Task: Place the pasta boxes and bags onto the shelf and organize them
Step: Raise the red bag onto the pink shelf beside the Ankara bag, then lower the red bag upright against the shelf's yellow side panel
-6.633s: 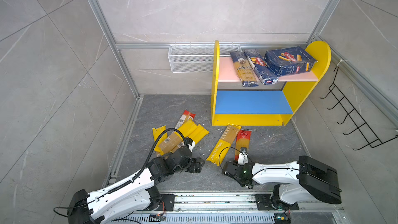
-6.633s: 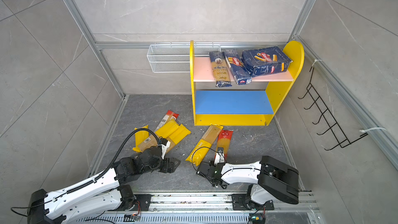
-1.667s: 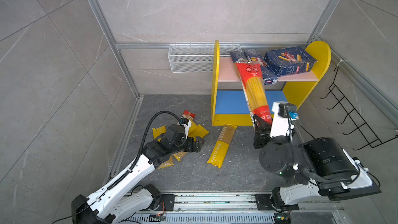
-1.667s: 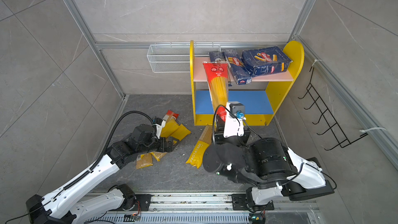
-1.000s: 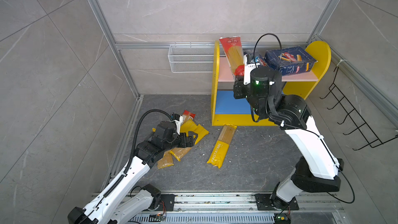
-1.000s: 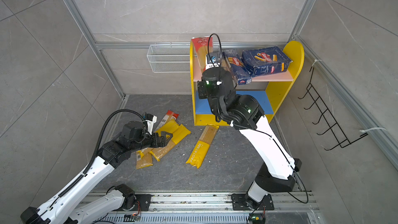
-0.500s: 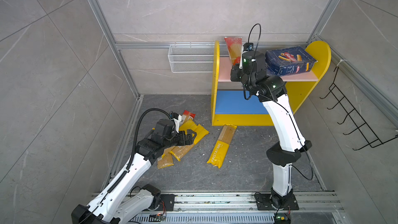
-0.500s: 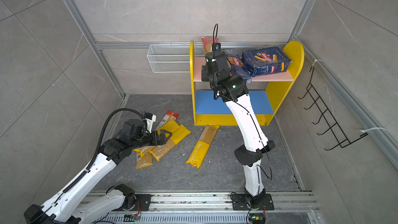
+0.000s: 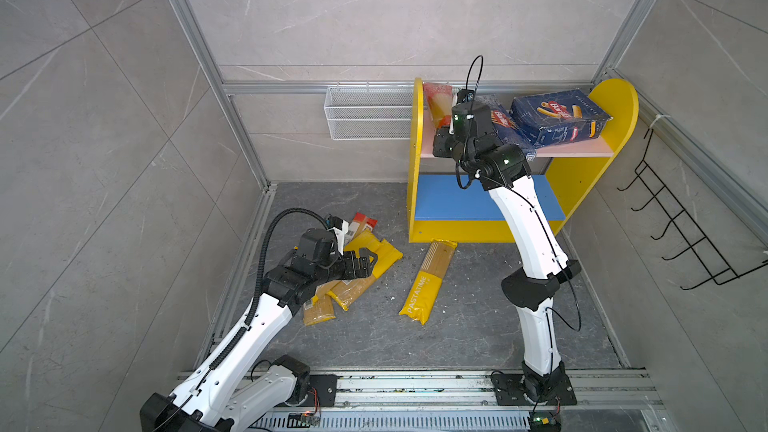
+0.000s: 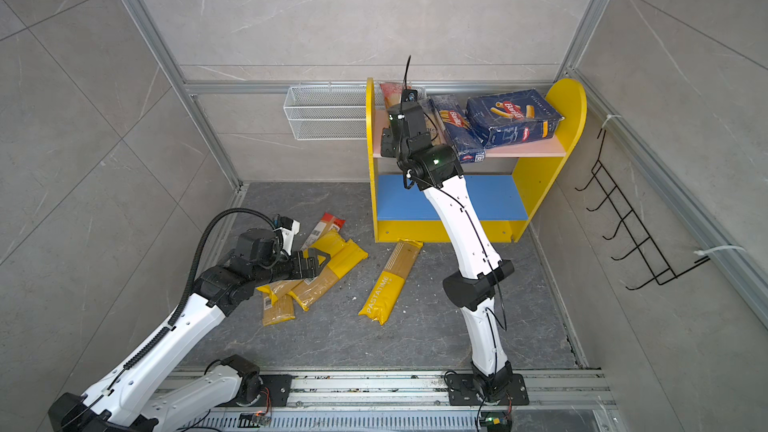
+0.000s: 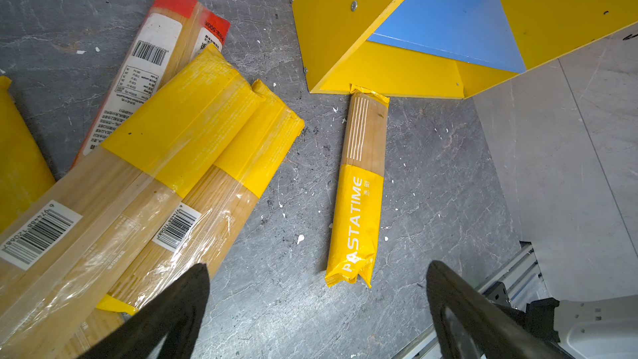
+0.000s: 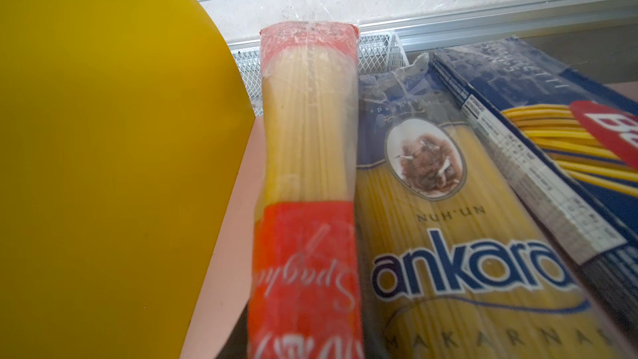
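Red-ended bag (image 12: 307,167) lies over the shelf (image 9: 615,110) pink board, just beside ankara bag (image 12: 448,202). Right gripper (image 9: 443,128) clamps its near end. Light, slippery film, brittle strands, so better gripped mid-length. Left gripper (image 9: 368,264) wide open, empty, above yellow floor bags (image 9: 388,253).

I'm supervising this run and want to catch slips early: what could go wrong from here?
1. The red-ended bag sits in a narrow slot between the yellow side panel and the ankara bag. It could ride up on that bag or wedge crooked.
2. The left gripper hangs open over overlapping yellow bags. Closing there might pinch two at once, or only loose film.
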`<action>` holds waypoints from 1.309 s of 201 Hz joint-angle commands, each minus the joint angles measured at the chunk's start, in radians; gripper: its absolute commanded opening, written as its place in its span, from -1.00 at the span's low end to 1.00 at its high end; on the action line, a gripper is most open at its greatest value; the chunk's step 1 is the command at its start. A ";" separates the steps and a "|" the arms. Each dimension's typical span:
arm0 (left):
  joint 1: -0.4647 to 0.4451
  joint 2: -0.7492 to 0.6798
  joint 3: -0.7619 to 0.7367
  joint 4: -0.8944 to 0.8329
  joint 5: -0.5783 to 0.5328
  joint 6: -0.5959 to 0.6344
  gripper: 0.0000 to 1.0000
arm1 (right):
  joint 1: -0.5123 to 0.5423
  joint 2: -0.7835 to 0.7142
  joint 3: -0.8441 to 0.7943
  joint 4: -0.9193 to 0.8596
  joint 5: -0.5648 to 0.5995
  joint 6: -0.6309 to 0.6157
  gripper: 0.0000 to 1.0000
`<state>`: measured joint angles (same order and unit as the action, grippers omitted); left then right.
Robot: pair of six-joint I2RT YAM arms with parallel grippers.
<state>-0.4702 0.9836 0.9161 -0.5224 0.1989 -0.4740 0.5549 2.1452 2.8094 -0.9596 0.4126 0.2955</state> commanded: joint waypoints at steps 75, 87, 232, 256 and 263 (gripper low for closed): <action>0.008 -0.041 -0.011 0.037 0.042 0.008 1.00 | 0.068 -0.052 0.011 0.088 0.008 0.022 -0.64; 0.007 -0.045 -0.012 0.036 0.045 0.007 1.00 | 0.076 -0.059 0.007 0.086 0.015 0.022 -0.62; 0.007 -0.084 -0.016 0.036 0.067 0.000 1.00 | 0.123 -0.194 -0.080 0.084 0.097 -0.021 0.82; 0.007 -0.079 -0.017 0.041 0.072 -0.002 1.00 | 0.124 -0.207 -0.089 0.076 0.093 -0.036 0.99; 0.007 -0.079 -0.021 0.044 0.074 -0.004 1.00 | 0.123 -0.200 -0.087 0.069 0.100 -0.039 0.99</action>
<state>-0.4702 0.9176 0.8963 -0.5137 0.2462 -0.4751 0.6712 1.9873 2.7228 -0.9218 0.4976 0.2737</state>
